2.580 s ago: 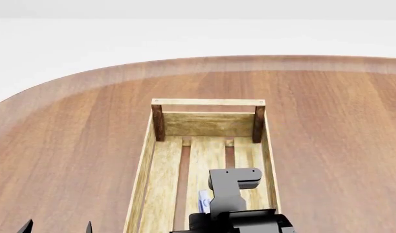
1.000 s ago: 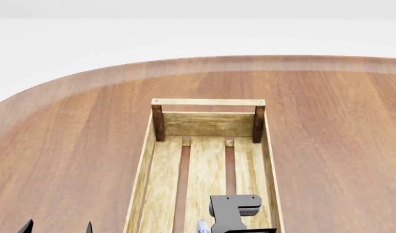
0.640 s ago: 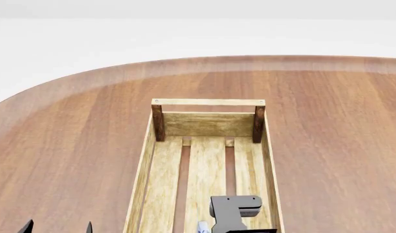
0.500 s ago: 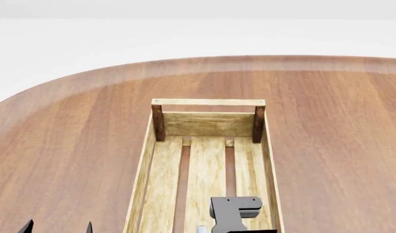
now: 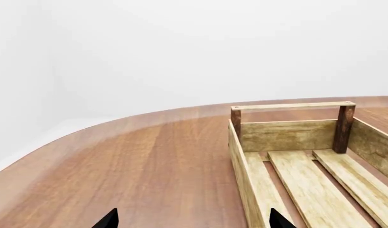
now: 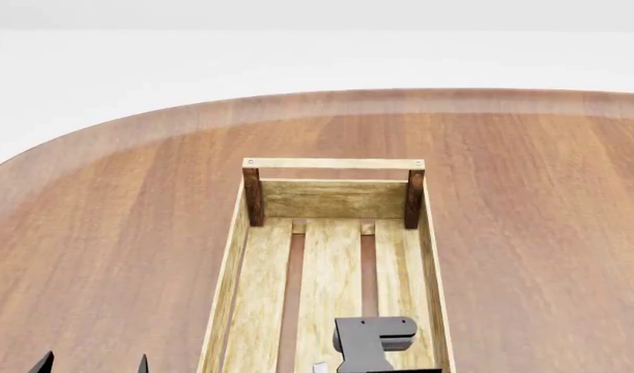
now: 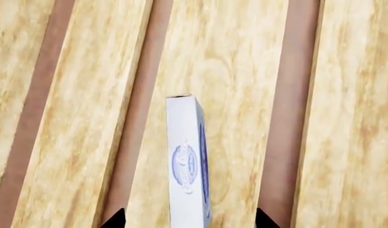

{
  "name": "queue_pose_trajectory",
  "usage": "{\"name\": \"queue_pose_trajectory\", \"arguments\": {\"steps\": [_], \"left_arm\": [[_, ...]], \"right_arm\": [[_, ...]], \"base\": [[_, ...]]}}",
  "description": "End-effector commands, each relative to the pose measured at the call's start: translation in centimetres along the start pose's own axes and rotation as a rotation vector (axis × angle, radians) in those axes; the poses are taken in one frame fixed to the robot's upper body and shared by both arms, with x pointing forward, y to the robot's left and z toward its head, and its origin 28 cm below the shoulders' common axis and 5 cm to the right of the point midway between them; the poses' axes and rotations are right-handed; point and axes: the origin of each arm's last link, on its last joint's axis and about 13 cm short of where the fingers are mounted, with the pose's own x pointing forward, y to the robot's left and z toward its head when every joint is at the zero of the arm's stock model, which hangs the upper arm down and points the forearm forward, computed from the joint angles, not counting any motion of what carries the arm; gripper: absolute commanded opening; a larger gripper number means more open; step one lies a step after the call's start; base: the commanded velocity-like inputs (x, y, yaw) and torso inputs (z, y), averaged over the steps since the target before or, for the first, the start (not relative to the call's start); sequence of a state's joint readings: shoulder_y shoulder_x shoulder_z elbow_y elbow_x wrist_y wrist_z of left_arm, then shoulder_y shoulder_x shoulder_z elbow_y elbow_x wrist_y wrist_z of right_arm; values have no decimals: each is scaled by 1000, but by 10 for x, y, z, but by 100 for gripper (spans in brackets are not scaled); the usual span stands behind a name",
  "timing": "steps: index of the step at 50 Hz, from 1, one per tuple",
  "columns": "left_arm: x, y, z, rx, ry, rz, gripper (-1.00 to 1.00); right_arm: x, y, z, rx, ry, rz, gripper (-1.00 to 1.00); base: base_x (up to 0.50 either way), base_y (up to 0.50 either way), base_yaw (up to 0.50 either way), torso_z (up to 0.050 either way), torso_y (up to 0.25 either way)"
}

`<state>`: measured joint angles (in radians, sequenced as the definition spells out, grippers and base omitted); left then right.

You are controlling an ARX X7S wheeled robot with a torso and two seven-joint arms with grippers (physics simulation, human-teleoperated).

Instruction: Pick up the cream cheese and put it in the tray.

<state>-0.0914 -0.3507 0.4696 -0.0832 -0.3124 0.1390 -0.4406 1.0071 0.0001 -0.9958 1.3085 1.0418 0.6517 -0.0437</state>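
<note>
Right, my right gripper (image 7: 188, 217) sits over the tray (image 6: 230, 268), near end, with the cream cheese (image 7: 188, 166) in line between the fingertips (image 7: 115, 218). Only the two dark tips show in the right wrist view, spread wider than the box, with gaps on both sides. I can't tell whether anything higher up the fingers touches it, so grip state is unknown. The box stands on a narrow edge over the middle slat; whether it rests on the wood or hangs above it, I can't tell.

My read: this is the release and retreat. If the box is down, I'd lift straight up without sideways drift, since a box on edge tips easily and a brushed finger would knock it flat or into a slat gap.

My left gripper (image 5: 192, 219) hangs over the table, off the tray's left wall, tips set wide apart with nothing between them.

Materials: the box is thin, smooth white card with sharp corners and a blue oval logo. The tray has pale grainy planks, open gaps showing the table (image 6: 109, 217), dark brown corner posts and a handle bar at the far end. The table is glossy reddish wood with a rounded edge.
</note>
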Motion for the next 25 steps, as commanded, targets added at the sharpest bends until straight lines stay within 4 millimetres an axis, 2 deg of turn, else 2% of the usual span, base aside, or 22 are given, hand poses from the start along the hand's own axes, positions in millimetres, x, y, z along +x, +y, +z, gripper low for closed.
{"name": "queue_pose_trajectory", "arguments": {"steps": [1, 25], "left_arm": [[0, 0, 0, 1, -1, 0, 100], [-1, 1, 2, -5, 2, 1, 100]], "right_arm": [[-1, 0, 3, -8, -12, -7, 100], [4, 4, 8, -36, -136, 18, 100]], "base": [[0, 0, 0, 0, 0], [0, 0, 0, 0, 0]]}}
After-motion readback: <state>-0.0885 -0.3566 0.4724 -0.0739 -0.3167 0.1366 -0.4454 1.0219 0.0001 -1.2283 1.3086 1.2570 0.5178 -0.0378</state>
